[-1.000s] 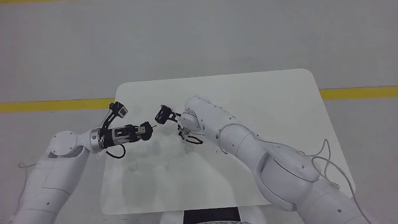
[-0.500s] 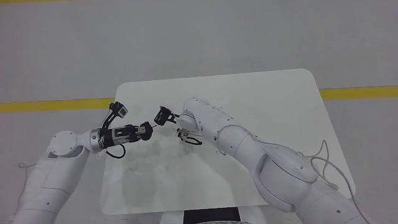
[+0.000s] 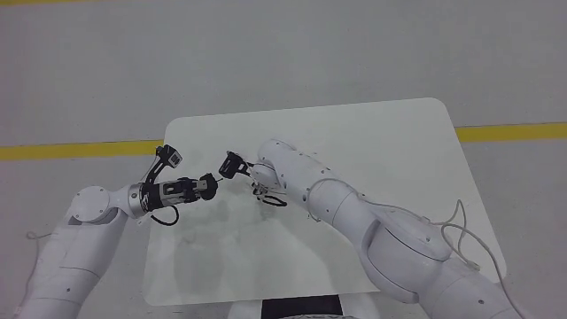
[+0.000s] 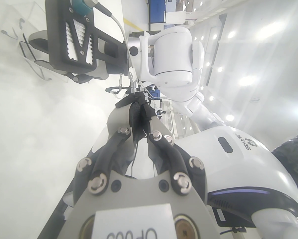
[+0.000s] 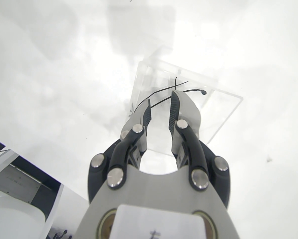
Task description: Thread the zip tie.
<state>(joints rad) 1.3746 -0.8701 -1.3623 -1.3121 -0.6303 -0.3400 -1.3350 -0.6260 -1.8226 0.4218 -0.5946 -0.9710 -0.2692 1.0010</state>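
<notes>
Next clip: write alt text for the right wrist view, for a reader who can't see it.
The right gripper hangs with its jaws open over a clear box holding thin black zip ties, which cross just beyond the jaw tips. The box sits on a white table.

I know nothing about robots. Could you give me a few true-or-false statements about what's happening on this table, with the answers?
1. The right gripper is open over a clear box. True.
2. The clear box holds thin black zip ties. True.
3. The left gripper is spread wide open. False: its fingers are pressed together.
4. The table is dark wood. False: it is white.
</notes>
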